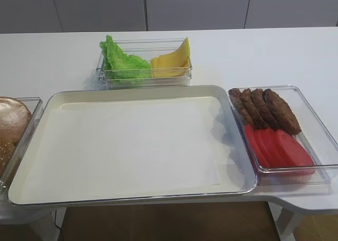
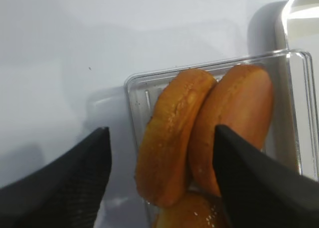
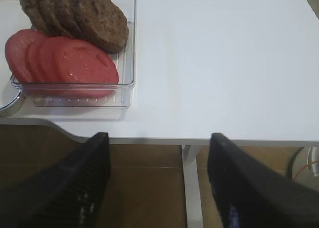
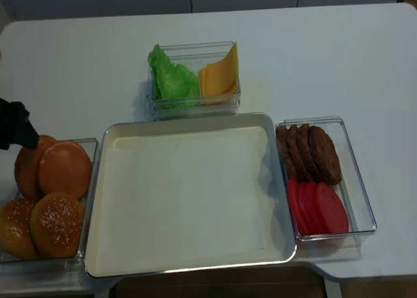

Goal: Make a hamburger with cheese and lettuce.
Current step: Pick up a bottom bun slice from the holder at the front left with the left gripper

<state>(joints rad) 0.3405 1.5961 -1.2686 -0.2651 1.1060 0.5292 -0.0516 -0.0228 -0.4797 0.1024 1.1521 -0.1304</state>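
A: Where are the claws?
B: The left gripper (image 2: 162, 180) is spread wide, empty, over the buns (image 2: 204, 133); the right gripper (image 3: 157, 183) gapes empty before the tomato slices (image 3: 60, 58).
A: Farther off?
B: The lettuce (image 1: 122, 61) and cheese (image 1: 171, 60) share the far clear box (image 1: 148, 82).

A white table (image 1: 274, 56) spans the scene, its near edge curving inward at the corners. Behind its far edge stand pale grey cabinet panels (image 1: 195, 9). Brown floor (image 3: 149, 188) shows beneath, with a white table leg (image 3: 192, 188).
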